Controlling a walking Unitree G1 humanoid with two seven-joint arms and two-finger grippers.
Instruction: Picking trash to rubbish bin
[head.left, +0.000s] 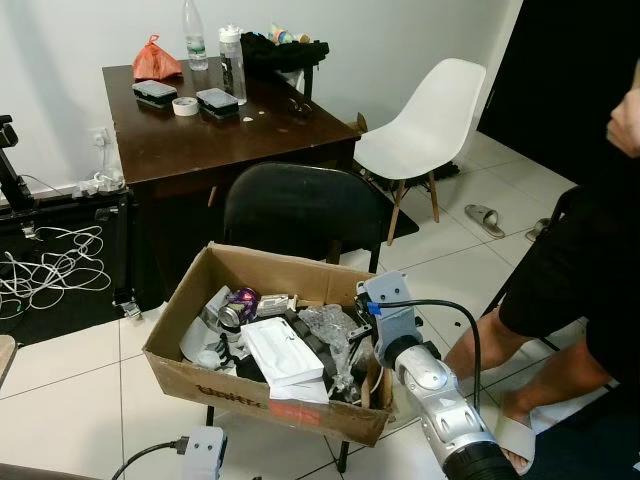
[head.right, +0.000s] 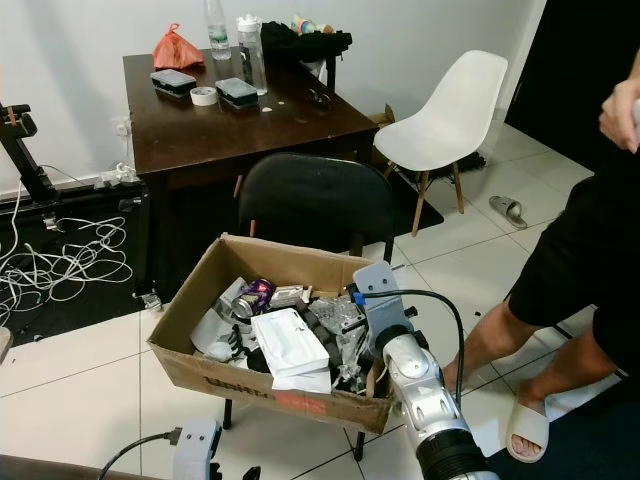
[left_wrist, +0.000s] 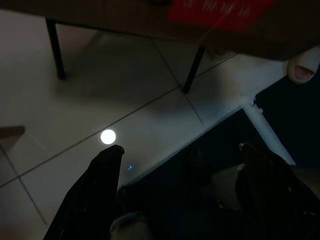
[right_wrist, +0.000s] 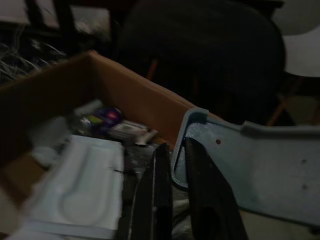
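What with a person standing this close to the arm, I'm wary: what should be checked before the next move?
1. Right gripper over the cardboard box: ok.
2. Right jaws empty: cannot tell; they sit close together among the trash.
3. Left gripper out of the way: ok; jaws open, low over the floor.
4. Box steady on the black chair: cannot tell; it overhangs the seat.
5. Person clear of the right arm: not ok; a leg stands just beside it.

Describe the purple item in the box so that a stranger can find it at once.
On the black chair before the dark table sits an open cardboard box of trash. Near its back wall lies a crushed can, the one shiny purple thing among white and clear packaging.
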